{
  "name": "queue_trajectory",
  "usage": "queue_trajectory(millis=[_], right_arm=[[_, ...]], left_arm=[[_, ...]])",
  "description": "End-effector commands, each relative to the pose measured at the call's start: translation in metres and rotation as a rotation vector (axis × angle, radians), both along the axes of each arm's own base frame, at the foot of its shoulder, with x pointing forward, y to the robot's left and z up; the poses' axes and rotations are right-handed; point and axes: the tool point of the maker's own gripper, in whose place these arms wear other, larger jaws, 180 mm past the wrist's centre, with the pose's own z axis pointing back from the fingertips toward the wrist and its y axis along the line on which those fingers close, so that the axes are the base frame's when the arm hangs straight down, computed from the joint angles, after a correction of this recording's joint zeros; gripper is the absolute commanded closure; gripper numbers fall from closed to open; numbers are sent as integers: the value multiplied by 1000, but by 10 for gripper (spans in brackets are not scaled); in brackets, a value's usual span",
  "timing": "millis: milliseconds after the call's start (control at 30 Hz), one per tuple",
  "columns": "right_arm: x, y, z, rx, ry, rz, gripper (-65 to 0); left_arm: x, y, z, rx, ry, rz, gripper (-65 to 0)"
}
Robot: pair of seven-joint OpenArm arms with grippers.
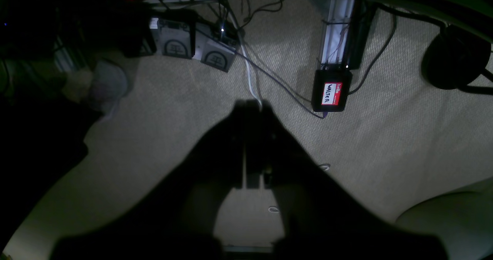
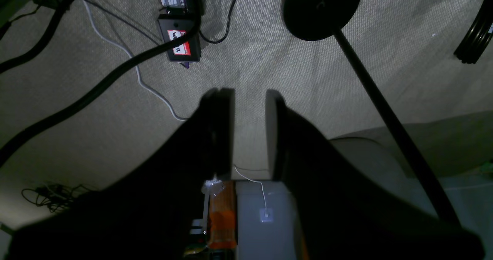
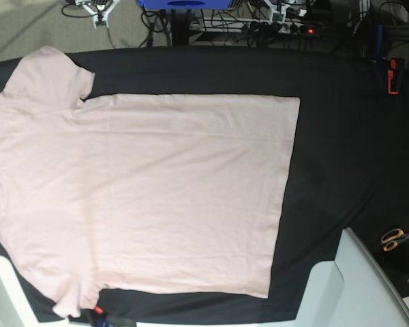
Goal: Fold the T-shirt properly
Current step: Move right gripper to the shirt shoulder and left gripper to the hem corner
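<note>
My left end effector (image 1: 252,109) hangs closed over carpet; my right end effector (image 2: 249,109) hangs open, empty. A black box (image 1: 331,95) wears a "hello" sticker reading "WALTER". The T-shirt (image 3: 143,197) lies flat and unfolded on the black-clothed surface (image 3: 341,136); every fold remains to be made.

There was one pale pink T-shirt (image 3: 150,197), lying on one black cloth (image 3: 334,157), with two short sleeves showing. One pair of orange-handled scissors (image 3: 394,238) lay at the base view's right edge, and one small red object (image 3: 392,75) sat near the top right. One black box with a red name sticker (image 1: 331,92) showed in the left wrist view. Two grey power bricks (image 1: 192,46) lay side by side on the carpet, and one white cable (image 2: 150,86) ran across it. Two grippers appeared: the left gripper (image 1: 252,109) and the right gripper (image 2: 249,98).
</note>
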Motion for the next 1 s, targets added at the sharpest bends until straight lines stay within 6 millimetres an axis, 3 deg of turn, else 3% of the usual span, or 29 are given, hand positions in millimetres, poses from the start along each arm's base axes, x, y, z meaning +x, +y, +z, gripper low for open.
queue_trajectory(millis=[0, 400, 567, 800, 967], right_arm=[[-5, -2, 1, -5, 10, -4, -140], [-4, -3, 1, -4, 9, 1, -137], [7, -4, 0, -5, -33, 2, 0], [7, -4, 1, -5, -33, 2, -6], [6, -4, 1, -6, -30, 2, -6]], left_arm=[[-6, 5, 1, 12, 7, -2, 0], [-6, 4, 1, 10, 9, -22, 0], [-4, 4, 1, 10, 6, -22, 0], [0, 4, 1, 10, 0, -21, 0], [1, 18, 2, 31, -3, -15, 0]])
